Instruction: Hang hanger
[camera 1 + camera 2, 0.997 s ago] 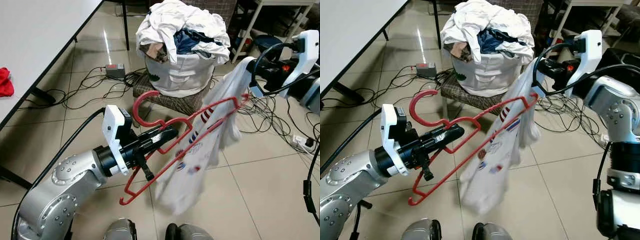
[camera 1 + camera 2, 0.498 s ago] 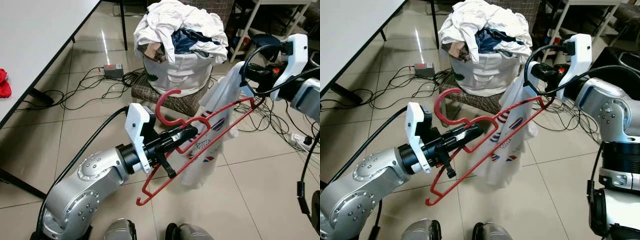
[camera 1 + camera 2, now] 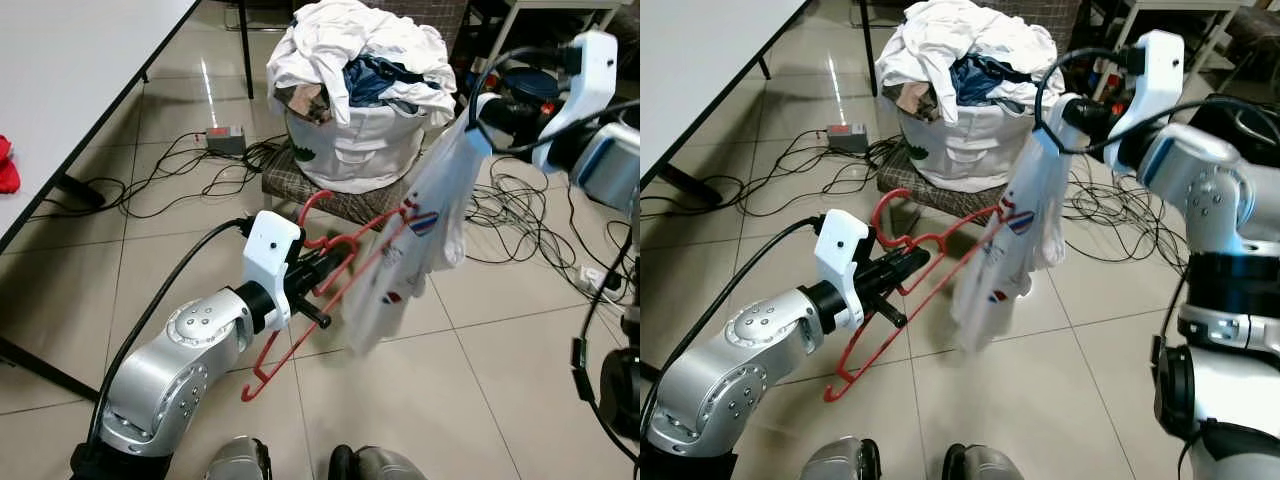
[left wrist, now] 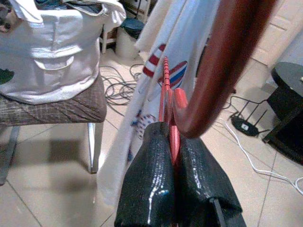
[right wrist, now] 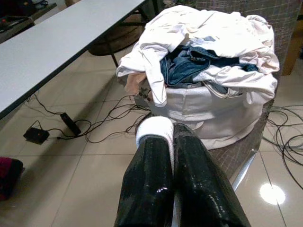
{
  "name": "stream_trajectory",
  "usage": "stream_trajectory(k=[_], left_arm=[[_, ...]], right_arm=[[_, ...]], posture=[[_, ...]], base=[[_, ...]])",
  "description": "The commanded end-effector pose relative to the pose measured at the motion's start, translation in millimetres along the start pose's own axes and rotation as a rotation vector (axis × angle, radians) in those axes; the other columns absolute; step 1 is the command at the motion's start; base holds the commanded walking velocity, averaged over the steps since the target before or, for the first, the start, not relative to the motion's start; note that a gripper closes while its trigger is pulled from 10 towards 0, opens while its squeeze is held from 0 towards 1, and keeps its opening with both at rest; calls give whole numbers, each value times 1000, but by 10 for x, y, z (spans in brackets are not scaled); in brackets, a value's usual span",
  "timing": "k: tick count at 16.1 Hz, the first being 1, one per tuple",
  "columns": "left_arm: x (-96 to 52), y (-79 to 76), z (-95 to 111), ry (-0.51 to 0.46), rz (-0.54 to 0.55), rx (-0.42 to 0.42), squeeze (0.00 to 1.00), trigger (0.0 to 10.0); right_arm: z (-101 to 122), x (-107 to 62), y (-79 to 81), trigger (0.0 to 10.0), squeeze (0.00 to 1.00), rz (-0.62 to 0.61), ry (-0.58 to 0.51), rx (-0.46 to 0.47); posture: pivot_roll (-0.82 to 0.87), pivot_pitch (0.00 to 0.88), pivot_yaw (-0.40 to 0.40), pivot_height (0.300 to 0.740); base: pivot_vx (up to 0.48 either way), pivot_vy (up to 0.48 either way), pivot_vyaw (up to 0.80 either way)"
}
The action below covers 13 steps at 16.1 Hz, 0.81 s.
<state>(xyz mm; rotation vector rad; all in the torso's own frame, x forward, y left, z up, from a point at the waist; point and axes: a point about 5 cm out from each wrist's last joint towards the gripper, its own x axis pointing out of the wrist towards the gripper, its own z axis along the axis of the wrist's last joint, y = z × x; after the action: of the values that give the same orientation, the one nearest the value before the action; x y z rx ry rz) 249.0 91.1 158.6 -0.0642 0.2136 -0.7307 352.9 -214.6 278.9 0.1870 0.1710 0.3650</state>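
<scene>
Red plastic hanger [image 3: 330,285] pinched at the neck in the left end effector [image 4: 171,156], fingers clamped on it, hook curling up just past the fingertips; held low in front of the robot, tilted, far shoulder in front of the white printed T-shirt [image 3: 415,235]. Right end effector [image 5: 163,142] is closed on a bunched edge of that shirt, holding it up higher and to the right, so the cloth drapes down between the two arms. Shirt is not on yet: I'd keep the neck grip firm, keep the cloth taut from the right side and seat both shoulders before letting go, else it slides off when hung. No rail visible to hang on. Glossy beige tiled floor [image 3: 500,380], loose black cables [image 3: 180,165] on it; behind, overfull white laundry bag [image 3: 360,140] on a checked stool; white tabletop [image 3: 70,70] far left with something red at its edge.
</scene>
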Motion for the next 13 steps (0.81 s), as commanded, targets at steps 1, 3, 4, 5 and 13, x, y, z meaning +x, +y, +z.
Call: stream_trajectory(k=[1, 3, 4, 5, 13], left_arm=[[22, -1, 19, -1, 8, 31, 0, 10000], [2, -22, 90, -64, -17, -44, 0, 10000], [-35, -32, 116, -79, -46, -57, 0, 10000], [-62, -29, 111, -71, -60, -42, 0, 10000], [-124, 17, 136, -77, -186, -32, 0, 10000]], right_arm=[[90, -30, -32, 10000, 0, -24, -23, 14], [91, -19, -33, 10000, 0, -48, -25, -16], [60, -4, -101, 10000, 0, -101, -18, -33], [36, 5, -145, 10000, 0, -133, -9, -32], [-22, 92, -1, 10000, 0, -43, -2, 9]], posture=[[-151, 116, -96, 740], [-154, 122, -89, 740], [-153, 125, -90, 740], [-149, 127, -92, 740], [-142, 117, -92, 740]], base=[[0, 0, 0], [0, 0, 0], [0, 0, 0], [0, 0, 0], [0, 0, 0]])
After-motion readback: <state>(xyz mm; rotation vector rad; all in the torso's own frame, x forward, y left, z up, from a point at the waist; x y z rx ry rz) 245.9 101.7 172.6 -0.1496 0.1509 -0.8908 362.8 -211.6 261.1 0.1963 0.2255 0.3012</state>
